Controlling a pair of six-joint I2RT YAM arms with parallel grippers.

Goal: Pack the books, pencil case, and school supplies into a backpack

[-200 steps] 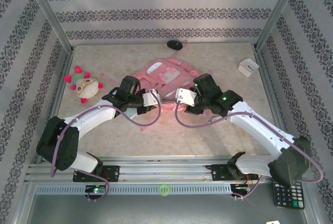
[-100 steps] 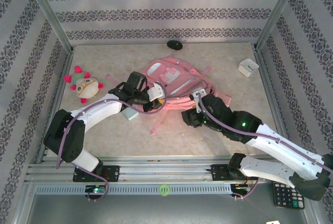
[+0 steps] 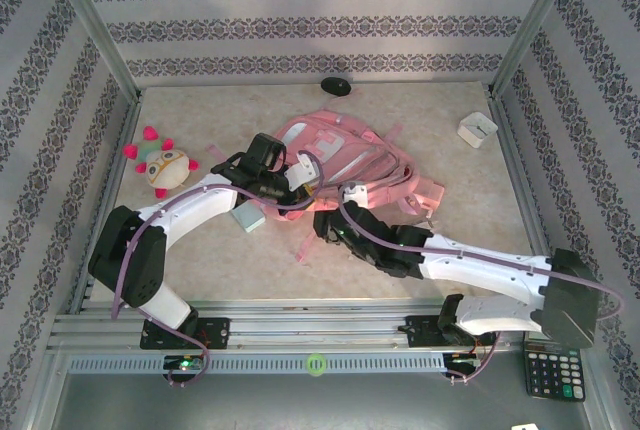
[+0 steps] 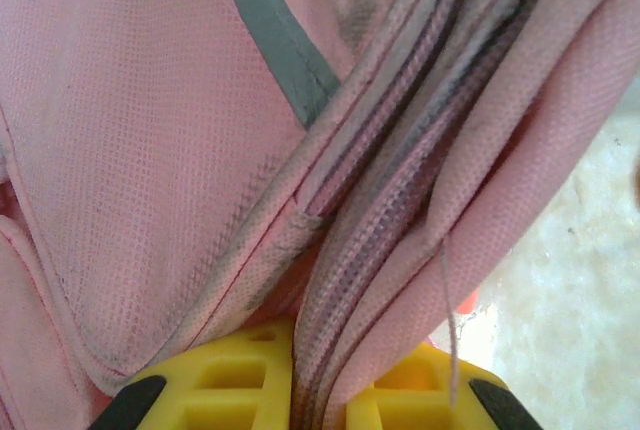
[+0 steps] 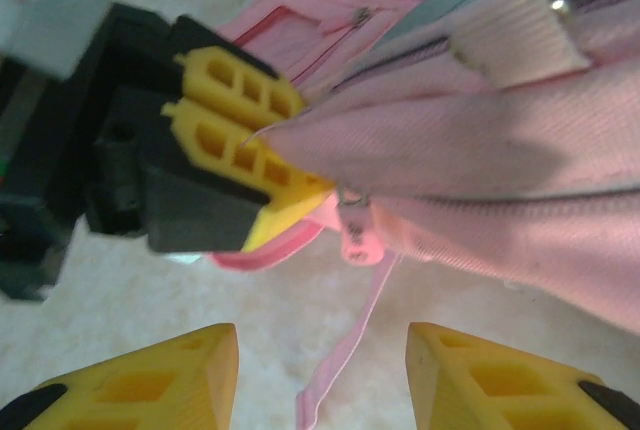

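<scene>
While the left hand (image 4: 318, 385) pinches the backpack (image 3: 340, 145), the right hand (image 5: 320, 370) gapes.

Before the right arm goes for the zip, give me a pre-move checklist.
1. Left tool clamped on backpack seam: ok.
2. Right tool open: ok.
3. Zip pull between right tool's fingers: not ok, it hangs ahead of them.
4. Loose pink strap clear of right tool: cannot tell, it crosses the gap in the right wrist view.
5. Zip open or shut: cannot tell.
6. Pencil case lying free on table: not ok, none in sight.
</scene>
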